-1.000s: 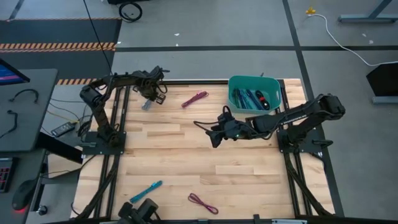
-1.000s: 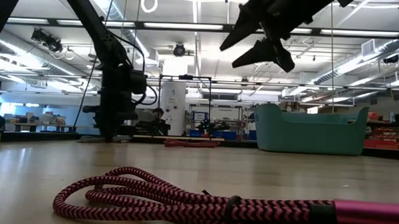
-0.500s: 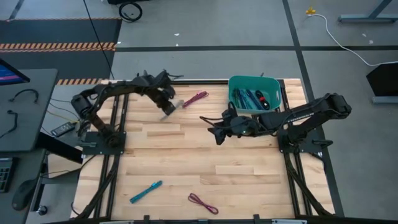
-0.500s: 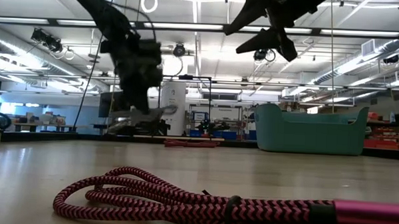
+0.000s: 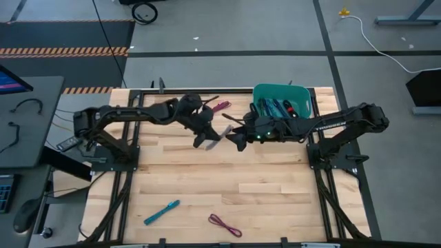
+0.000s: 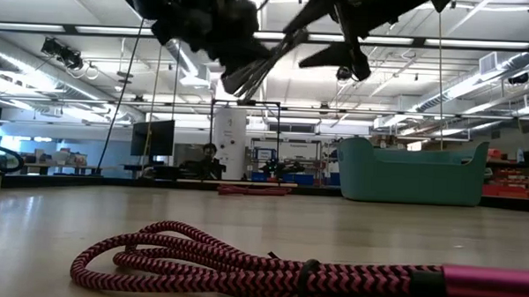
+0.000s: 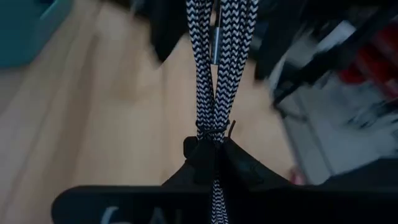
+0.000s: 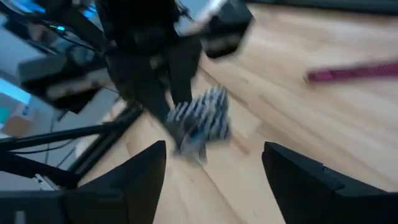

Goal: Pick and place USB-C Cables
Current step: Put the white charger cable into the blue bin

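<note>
Your left pincer (image 5: 209,135) grips the grey cable (image 7: 219,74) mid-air; your right pincer (image 5: 233,140) faces it, spread wide, seemingly for a handover.

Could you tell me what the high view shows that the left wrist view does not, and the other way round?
Only the high view shows the cables in the teal bin, the teal cable and a magenta cable near the table's front edge, another magenta cable beside the bin, and the open right gripper facing the left gripper. Only the left wrist view shows the black-and-white braid and tie of the grey cable held in the left gripper's fingers. Both show the wooden table.
</note>
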